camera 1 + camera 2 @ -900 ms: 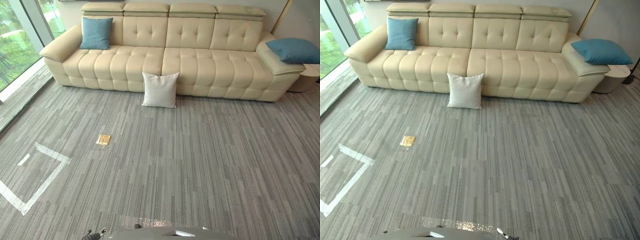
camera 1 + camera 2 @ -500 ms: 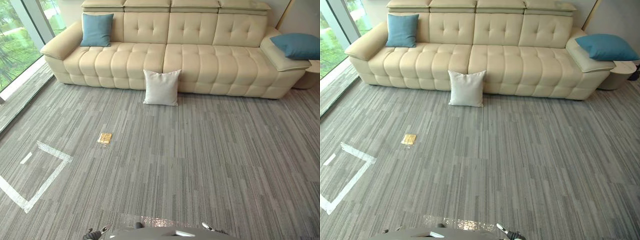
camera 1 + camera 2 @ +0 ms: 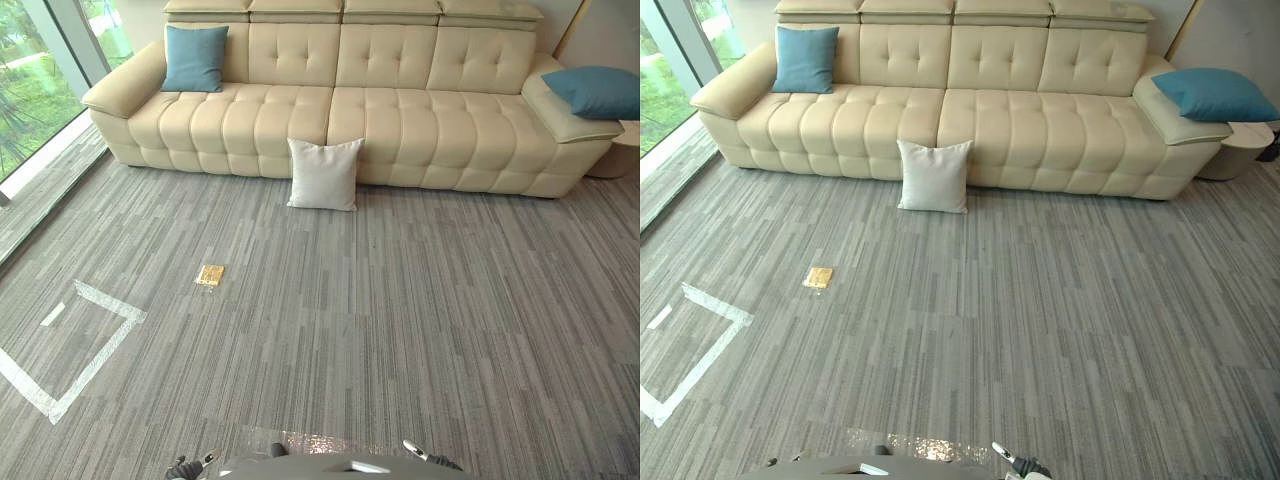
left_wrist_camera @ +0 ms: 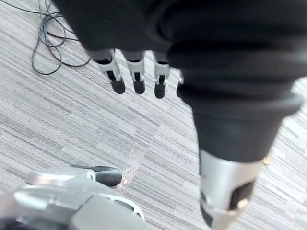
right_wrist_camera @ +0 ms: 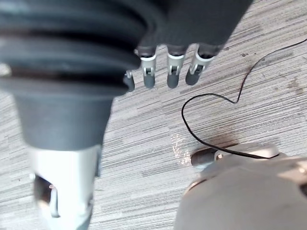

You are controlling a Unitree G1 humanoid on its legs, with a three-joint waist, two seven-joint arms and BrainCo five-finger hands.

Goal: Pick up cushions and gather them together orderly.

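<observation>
1. Left hand (image 4: 138, 76): fingers hung straight and loosely spread above the grey carpet (image 3: 420, 320), thumb apart. It held nothing and touched nothing.
2. Right hand (image 5: 172, 72): same posture, with fingers relaxed and spread over bare carpet and nothing in its grasp.
3. White cushion (image 3: 324, 174): stood upright on the carpet, leaning against the front of the cream sofa (image 3: 400, 110) about mid-length, just left of the seam between the two middle seats.
4. Blue cushion (image 3: 194, 58): sat upright on the far-left seat of the sofa, propped against the backrest and tucked beside the left armrest.
5. Second blue cushion (image 3: 598, 91): lay flat, slightly tilted, on top of the sofa's right armrest, at the opposite end from the first blue one.
6. The three cushions were well apart from each other, two on the sofa and one on the floor. All were well away from both hands.
7. Small gold item (image 3: 209, 275): lay flat on the carpet, left of the white cushion and nearer the robot; couldn't tell what it was.
8. White tape outline (image 3: 100, 345): a partial square was marked on the carpet at the left, near the gold item but not touching it.
9. Window (image 3: 30, 90): ran along the left side, with greenery outside.
10. Round side table (image 3: 1238, 150): stood just beside the sofa's right end, partly hidden by the armrest.
</observation>
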